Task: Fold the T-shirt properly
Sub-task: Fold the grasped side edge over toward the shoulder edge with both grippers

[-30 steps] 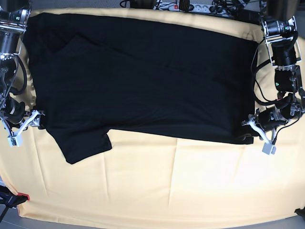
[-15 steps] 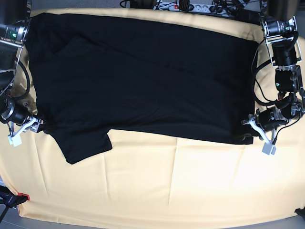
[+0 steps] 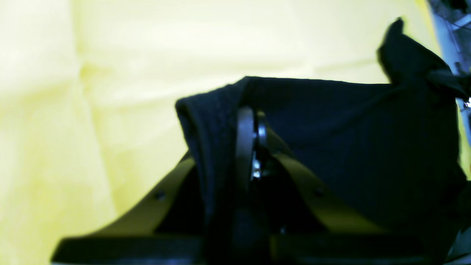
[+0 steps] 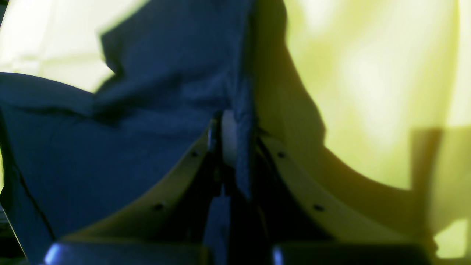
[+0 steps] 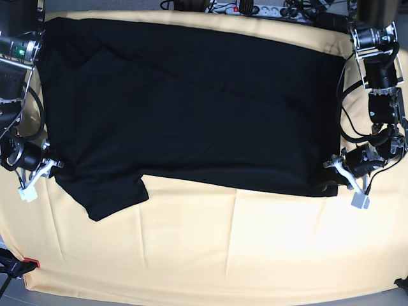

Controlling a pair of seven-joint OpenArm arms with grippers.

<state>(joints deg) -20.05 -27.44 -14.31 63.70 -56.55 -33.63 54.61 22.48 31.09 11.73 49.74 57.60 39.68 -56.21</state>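
Creased yellow cloth (image 5: 210,248); power strip (image 5: 245,8) behind.

The T-shirt (image 5: 191,108) is plain black all over, with no print showing on the side that faces up; in the wrist views the same fabric reads as a very dark navy with a fine knit grain (image 3: 349,147) (image 4: 110,147). Under it the cloth (image 5: 223,248) is a plain pale yellow-orange with no pattern, only faint crease lines, and it looks a sharper lemon yellow in the wrist views. At 9 o'clock the right gripper (image 5: 35,180) is black with pale silver-white fingers, and at 3 o'clock the left gripper (image 5: 347,182) shows the same black and silver-white. At 7 o'clock, at the cloth's corner, sits a small red clip (image 5: 32,263).
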